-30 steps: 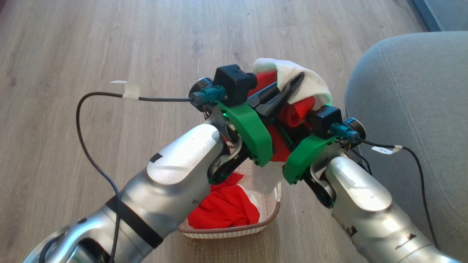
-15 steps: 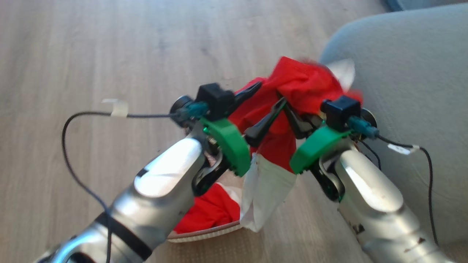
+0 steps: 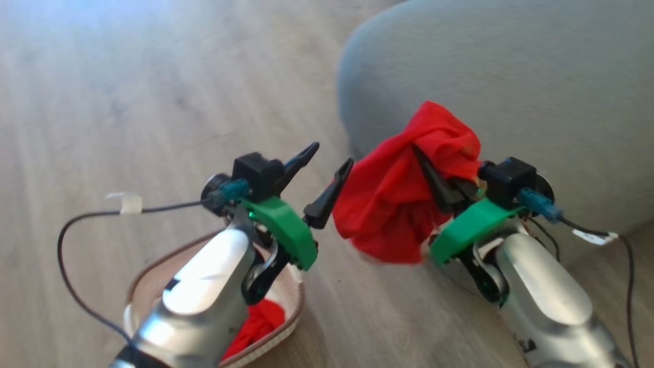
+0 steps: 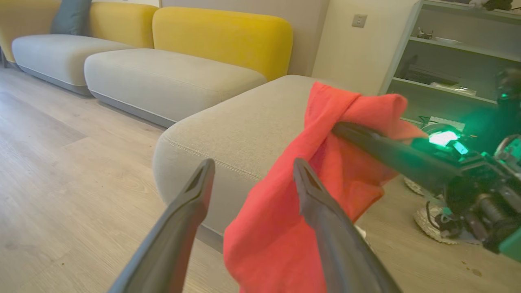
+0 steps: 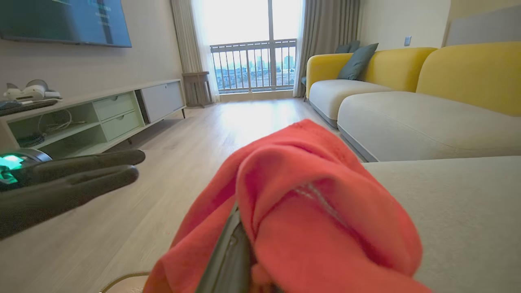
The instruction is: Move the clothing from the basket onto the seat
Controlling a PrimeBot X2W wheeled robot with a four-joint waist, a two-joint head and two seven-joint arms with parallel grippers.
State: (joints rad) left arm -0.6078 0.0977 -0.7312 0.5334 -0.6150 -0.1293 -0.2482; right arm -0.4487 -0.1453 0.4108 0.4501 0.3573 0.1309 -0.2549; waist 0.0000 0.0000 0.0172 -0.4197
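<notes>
We are gripping the clothing (image 3: 393, 204) in the right jaws, which are closed tight on a bunched fold of the red cloth. The garment is hanging as a loose bundle just beside the near corner of the seat (image 3: 511, 76), clear of the basket (image 3: 298, 306) and above the floor (image 3: 127, 102). The left jaws are standing wide open and empty, just beside the bundle; we cannot tell whether they are touching it. A bit of red cloth (image 3: 258, 322) is lying in the basket under the left forearm, and we cannot tell whether it is a separate piece.

As we are judging it, the step in hand is the carry across to the seat. To do it well, we are planning to raise the bundle enough that its hanging tail is clearing the cushion's rounded edge rather than dragging against the side. We are aiming for a spot well inside that edge, since soft cloth let go near the corner is likely to slide off onto the floor. We are also thinking of moving the open left jaws aside so their tips are not snagging the fabric. The right jaws should be opening only once the cloth is resting on the cushion, then lifting straight away, because the fold may be clinging to a finger.
</notes>
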